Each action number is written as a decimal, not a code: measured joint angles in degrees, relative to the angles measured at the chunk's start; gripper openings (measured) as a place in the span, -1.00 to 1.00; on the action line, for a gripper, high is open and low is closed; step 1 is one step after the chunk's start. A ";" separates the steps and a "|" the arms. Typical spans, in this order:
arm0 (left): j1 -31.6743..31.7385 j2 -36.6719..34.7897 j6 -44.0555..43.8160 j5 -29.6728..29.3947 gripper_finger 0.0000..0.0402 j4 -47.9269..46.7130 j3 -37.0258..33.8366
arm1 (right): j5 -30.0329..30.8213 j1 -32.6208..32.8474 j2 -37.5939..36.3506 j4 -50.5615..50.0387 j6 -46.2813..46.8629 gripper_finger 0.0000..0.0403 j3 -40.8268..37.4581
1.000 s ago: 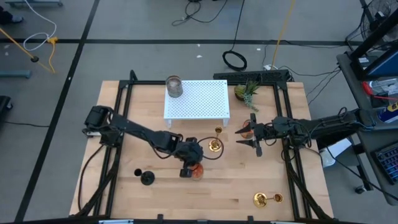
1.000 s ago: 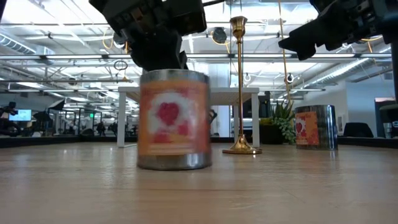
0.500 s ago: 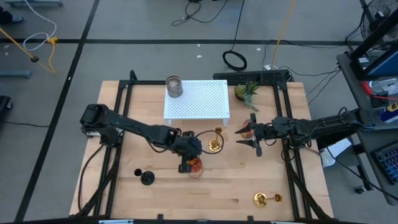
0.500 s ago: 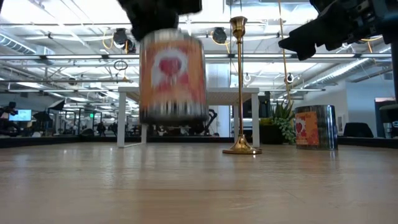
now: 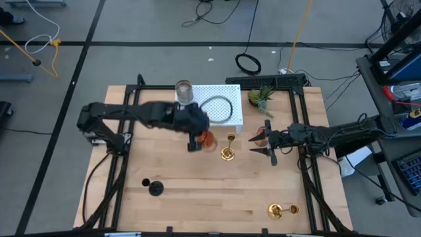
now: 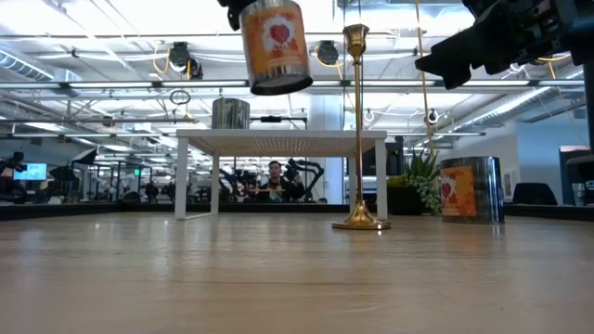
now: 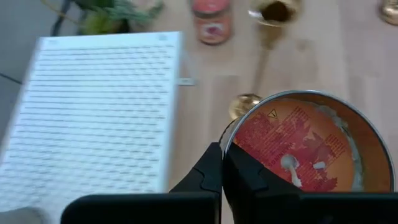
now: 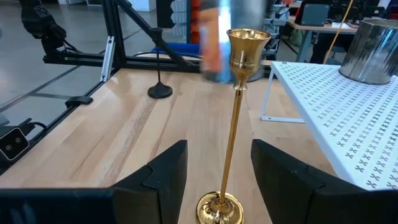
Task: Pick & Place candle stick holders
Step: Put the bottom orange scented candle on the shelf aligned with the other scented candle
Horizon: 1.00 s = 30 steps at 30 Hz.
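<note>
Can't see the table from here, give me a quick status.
Left tool shut on orange cup, airborne beside white stand. Right tool open, waiting. Tall gold holder upright close by.

Warning triangle on orange cup (image 7: 298, 146) base label; text illegible.

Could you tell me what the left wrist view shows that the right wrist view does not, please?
Only the left wrist view shows inside the orange glass cup held by the left gripper, fingers shut on its rim, plus the second orange cup and the green plant beyond.

Only the right wrist view shows the black stemmed holder and the right gripper, open and empty.

Both show the tall gold holder, the white perforated stand and the wooden table.
</note>
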 joint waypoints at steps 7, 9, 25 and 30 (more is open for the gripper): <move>8.37 0.05 4.60 0.88 -0.98 -0.71 3.14 | 0.00 0.00 0.00 0.00 -0.79 -0.12 0.00; 10.79 0.03 6.39 1.64 -0.98 -0.31 3.51 | 0.00 0.00 0.00 0.00 -1.32 -0.12 0.00; 28.00 1.49 15.92 13.99 -0.98 9.15 3.49 | 0.00 0.00 0.00 -0.02 -1.59 -0.12 0.02; 30.61 2.69 16.33 14.08 -0.98 8.40 3.46 | 0.01 0.00 0.01 0.00 -1.59 -0.12 0.02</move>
